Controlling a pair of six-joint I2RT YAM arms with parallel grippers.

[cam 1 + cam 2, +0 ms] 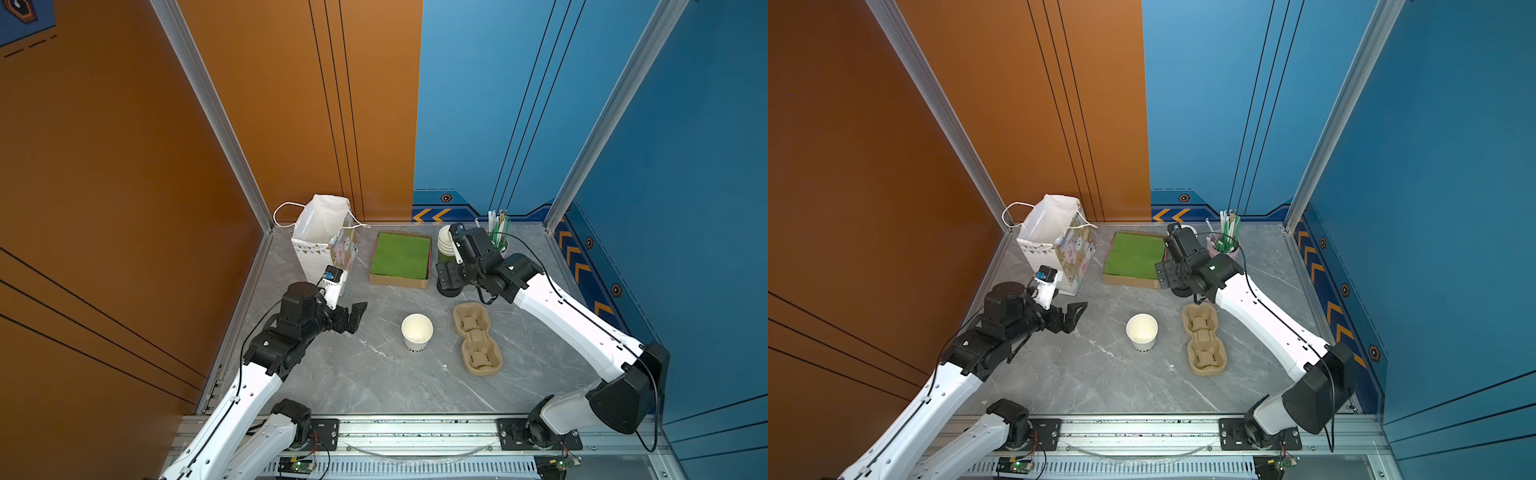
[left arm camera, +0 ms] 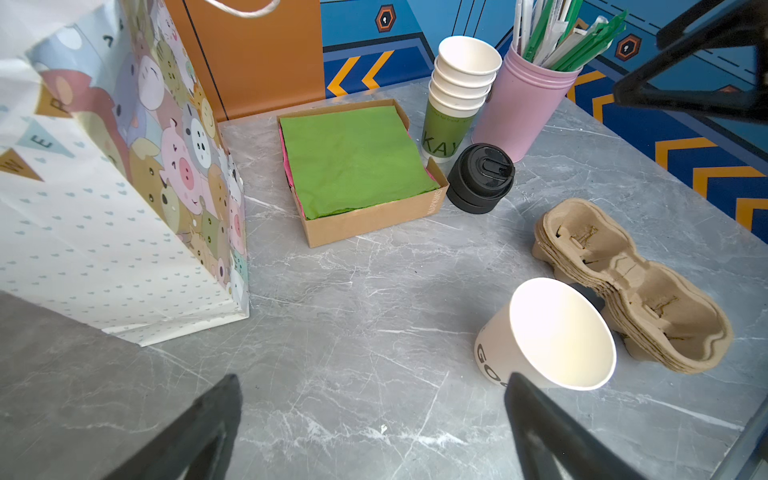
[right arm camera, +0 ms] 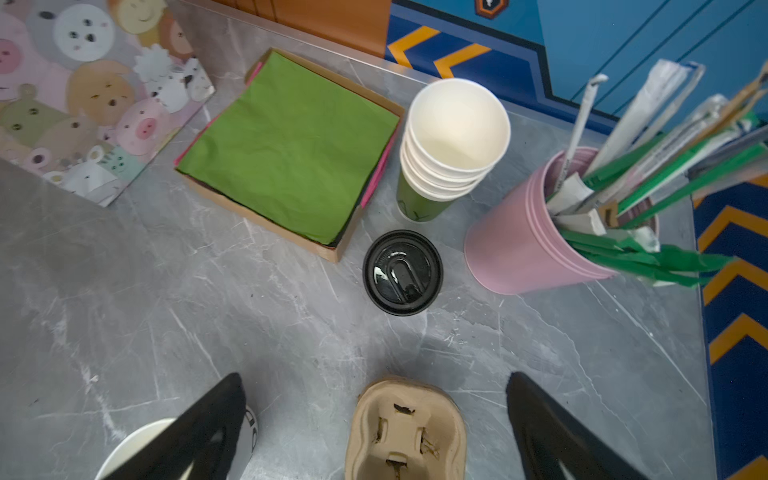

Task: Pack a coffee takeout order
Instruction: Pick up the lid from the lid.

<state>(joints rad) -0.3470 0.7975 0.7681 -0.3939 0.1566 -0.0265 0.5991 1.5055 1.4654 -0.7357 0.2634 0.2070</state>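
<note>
Claws on both arms stand wide and empty. The right gripper hangs over the table with the black lid just ahead of its fingers. That lid tops a short pile of identical lids, hemmed in by the napkin box, the cup stack and the pink tin of straws. A descent with jaws this wide could clip the tall cup stack or the tin and topple either one. A pinch on the smooth rim might also lift several nested lids at once, or let the top one slip free.

The green napkin lies flat in its box. The white cup stands upright on open table beside the pulp carrier. It looks light and empty, so a sideways brush from the left gripper nearby would likely tip it or send it rolling. The gift bag stands open by the far wall.
</note>
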